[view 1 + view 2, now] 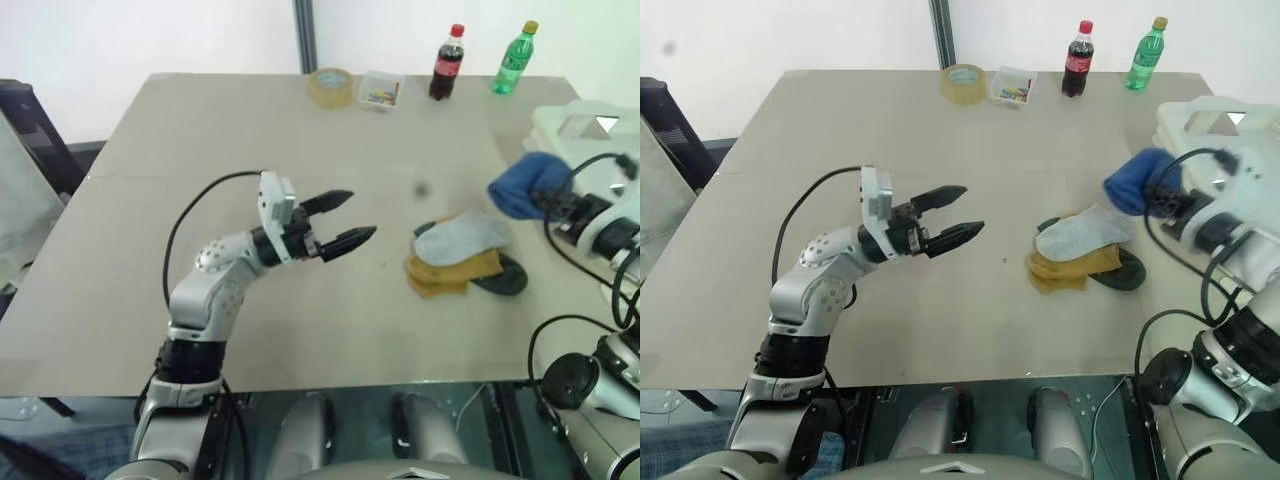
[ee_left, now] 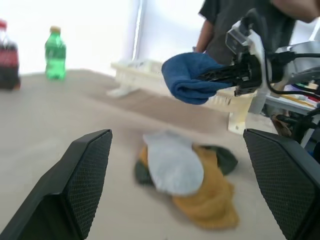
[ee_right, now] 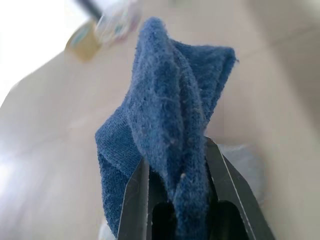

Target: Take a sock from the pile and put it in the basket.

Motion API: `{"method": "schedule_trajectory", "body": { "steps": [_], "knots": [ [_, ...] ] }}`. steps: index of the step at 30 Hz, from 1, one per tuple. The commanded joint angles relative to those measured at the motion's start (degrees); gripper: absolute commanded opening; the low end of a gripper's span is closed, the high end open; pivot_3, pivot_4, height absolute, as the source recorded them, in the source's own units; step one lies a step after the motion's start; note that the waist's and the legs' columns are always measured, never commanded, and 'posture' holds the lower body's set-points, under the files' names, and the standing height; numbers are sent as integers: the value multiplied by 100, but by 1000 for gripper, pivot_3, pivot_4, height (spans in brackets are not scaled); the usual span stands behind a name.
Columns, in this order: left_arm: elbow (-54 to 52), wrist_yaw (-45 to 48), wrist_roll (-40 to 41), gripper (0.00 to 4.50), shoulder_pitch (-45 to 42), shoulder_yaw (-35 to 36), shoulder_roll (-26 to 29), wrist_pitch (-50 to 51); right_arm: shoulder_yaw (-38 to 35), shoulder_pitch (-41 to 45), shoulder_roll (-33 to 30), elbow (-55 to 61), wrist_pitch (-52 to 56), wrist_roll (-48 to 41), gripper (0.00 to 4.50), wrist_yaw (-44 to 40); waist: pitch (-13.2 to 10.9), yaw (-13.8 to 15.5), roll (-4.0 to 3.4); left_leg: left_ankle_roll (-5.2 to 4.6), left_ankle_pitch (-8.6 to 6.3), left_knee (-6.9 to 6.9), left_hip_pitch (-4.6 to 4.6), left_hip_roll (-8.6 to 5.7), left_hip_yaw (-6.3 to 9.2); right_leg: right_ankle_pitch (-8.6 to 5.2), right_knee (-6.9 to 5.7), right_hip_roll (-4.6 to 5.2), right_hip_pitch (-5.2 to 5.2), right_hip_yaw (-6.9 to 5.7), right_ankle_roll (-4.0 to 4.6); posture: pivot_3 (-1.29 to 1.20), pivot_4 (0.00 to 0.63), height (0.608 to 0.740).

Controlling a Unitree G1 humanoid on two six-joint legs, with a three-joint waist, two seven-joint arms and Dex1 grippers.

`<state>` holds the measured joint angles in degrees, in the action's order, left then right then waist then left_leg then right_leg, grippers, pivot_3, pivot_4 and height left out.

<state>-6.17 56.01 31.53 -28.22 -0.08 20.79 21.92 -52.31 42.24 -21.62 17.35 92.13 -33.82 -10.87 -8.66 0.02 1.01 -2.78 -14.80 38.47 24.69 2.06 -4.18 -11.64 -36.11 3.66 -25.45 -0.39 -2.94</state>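
The right gripper (image 3: 175, 165) pinches the royal-blue sock (image 1: 524, 184), lifted off the pile (image 1: 462, 255) and just short of the basket (image 1: 580, 125) (not yet over it). Carrying and dropping remain. The left gripper (image 1: 345, 222) hangs spread, empty.

The beige table (image 1: 200, 150) carries the pile (image 1: 462, 255), basket (image 1: 585, 125), two bottles (image 1: 448, 62), tape roll (image 1: 330, 87).

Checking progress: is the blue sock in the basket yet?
Not yet: the blue sock hangs pinched in the right gripper, beside the basket.
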Motion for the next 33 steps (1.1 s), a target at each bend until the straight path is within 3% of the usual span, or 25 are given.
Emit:
{"method": "schedule_trajectory", "body": {
  "steps": [1,9,17,18,20,26,33],
  "knots": [
    [-143,241,3,4500,-261,-149,-18,-247,-575,602,-310,-458,37,-208,23,555,-1,-33,-3,0,0,2,0,0,-2,0,-3,-1,0,1,0,0,150,740],
    [-139,545,158,4500,-545,-304,-103,-304,-1481,2050,-1378,-2984,-89,574,23,1496,-4,-71,-12,0,0,4,-1,-1,-12,0,-7,-2,-2,13,0,0,150,740],
    [-55,457,-29,4500,-729,-313,-203,-505,-1596,2321,-2116,-5719,-2350,765,23,1963,-7,-79,-17,0,0,2,2,1,-34,2,10,-6,-1,22,-4,0,150,740],
    [-25,451,-66,4500,-739,-319,-211,-549,-1590,2329,-2173,-6017,-2625,732,461,2012,-7,-79,-19,0,0,1,2,1,-36,2,12,-6,-1,23,-5,0,150,740],
    [29,432,-164,4500,-736,-361,-224,-632,-1559,2283,-2264,-6522,-3142,689,461,2079,-7,-81,-19,1,1,-1,1,1,-38,2,15,-9,-1,25,-6,0,150,740],
    [-44,377,-232,4500,-647,-388,-191,-639,-1413,2254,-2509,-7212,-3766,419,461,2148,-8,-81,-20,10,6,-1,2,2,-45,4,19,-10,-1,29,-9,0,150,740],
    [42,385,-320,4500,-588,-455,-129,-701,-1182,2019,-2556,-7217,-3888,112,461,2204,-8,-74,-20,9,6,-1,2,2,-44,4,19,-10,-1,29,-10,0,150,740]
  ]
}}
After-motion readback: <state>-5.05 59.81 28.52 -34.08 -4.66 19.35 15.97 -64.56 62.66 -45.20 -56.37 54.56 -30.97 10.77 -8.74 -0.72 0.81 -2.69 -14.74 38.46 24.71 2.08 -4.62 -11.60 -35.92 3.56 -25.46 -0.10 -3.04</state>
